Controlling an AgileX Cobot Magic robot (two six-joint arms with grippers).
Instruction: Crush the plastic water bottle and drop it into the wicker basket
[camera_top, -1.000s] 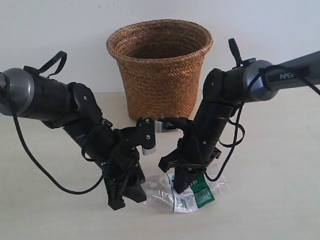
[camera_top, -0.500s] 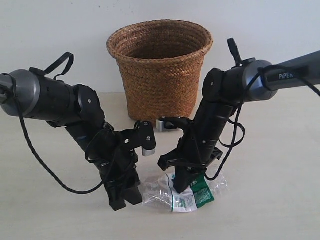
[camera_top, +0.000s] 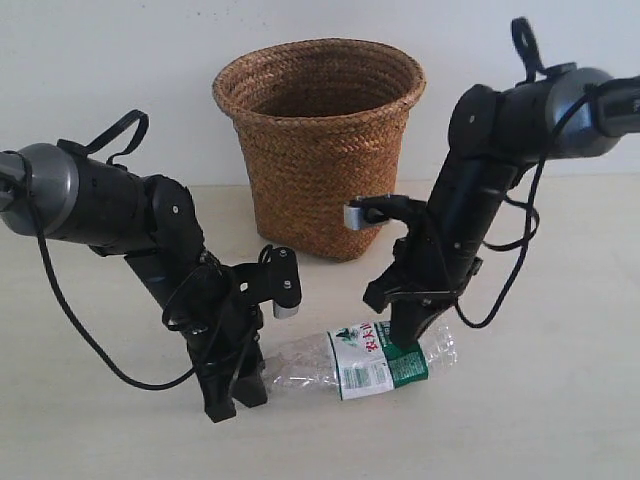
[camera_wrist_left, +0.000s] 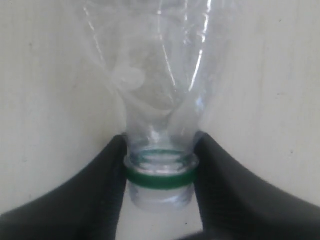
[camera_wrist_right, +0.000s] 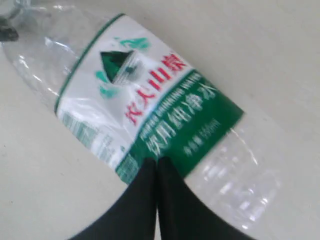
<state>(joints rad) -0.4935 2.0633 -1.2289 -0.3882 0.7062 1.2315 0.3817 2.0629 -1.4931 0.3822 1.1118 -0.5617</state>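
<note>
Only my left wrist view shows the neck clearly: the left gripper (camera_wrist_left: 160, 160) clamps the plastic water bottle (camera_wrist_left: 160, 75) at its green ring; the right gripper (camera_wrist_right: 157, 165) has jaws pressed together, empty, tips at the label, contact unclear; only the exterior view shows the wicker basket (camera_top: 320, 150), standing beyond both jaws.

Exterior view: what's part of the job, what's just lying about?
Job: plastic water bottle, on its side; left jaws shut on its neck; right jaws shut, tips at its label, contact unclear; wicker basket.
Not job: table, white wall.
</note>
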